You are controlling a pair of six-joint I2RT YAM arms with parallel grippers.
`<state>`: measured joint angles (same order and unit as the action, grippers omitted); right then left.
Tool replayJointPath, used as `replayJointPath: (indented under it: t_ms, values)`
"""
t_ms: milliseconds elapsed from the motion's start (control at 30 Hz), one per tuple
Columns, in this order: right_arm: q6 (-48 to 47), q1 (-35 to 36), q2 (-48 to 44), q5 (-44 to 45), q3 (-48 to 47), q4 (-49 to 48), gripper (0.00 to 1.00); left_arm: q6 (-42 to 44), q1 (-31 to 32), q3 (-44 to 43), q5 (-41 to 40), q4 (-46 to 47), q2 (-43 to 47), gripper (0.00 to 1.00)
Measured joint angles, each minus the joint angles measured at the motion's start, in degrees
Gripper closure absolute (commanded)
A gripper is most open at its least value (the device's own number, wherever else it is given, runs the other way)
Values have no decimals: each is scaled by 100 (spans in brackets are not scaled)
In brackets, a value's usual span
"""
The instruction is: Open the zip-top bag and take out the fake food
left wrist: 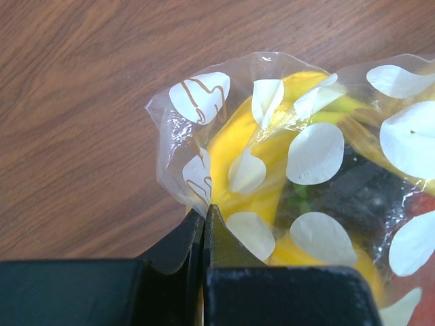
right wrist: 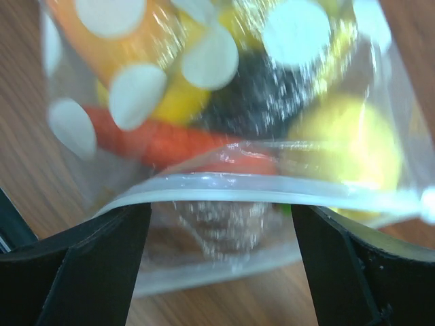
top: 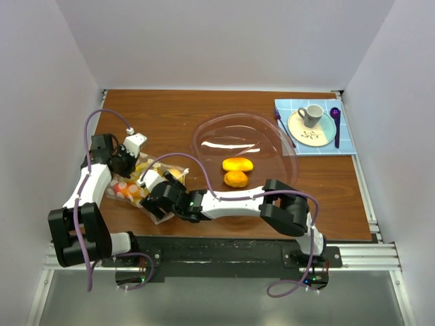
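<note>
The zip-top bag [top: 132, 188], clear with white dots, lies at the left of the table. It still holds fake food: a red-orange carrot [right wrist: 170, 144], yellow pieces [left wrist: 258, 146] and an orange piece [right wrist: 112, 51]. My left gripper [top: 127, 163] is shut on a far corner of the bag [left wrist: 197, 115], its jaws pressed together on the plastic. My right gripper [top: 158, 195] is open, its fingers [right wrist: 102, 251] standing on either side of the bag's zip strip [right wrist: 272, 191], whose mouth gapes between them. Two orange-yellow pieces [top: 236, 171] lie in the pink bowl [top: 204, 136].
The large clear pink-tinted bowl stands mid-table, right of the bag. At the back right a blue placemat [top: 348, 142] carries a plate [top: 302, 136], a grey cup [top: 312, 113] and a purple spoon [top: 336, 125]. White walls close in the sides.
</note>
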<state>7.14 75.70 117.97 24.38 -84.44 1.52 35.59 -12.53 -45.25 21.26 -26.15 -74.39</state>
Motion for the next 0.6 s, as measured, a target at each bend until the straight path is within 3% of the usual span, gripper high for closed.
replayJointPath:
  t_ms: [300,500,600]
  values:
    - [-356,-24,826,-455,-879,-125,12,111,79,0,146,-9,-28,100]
    - [-186,-146,960,-820,-874,-94,20,177,85,0,162,-2,-98,100]
    - [-79,-199,960,-942,-774,-162,29,179,85,0,166,13,-149,100]
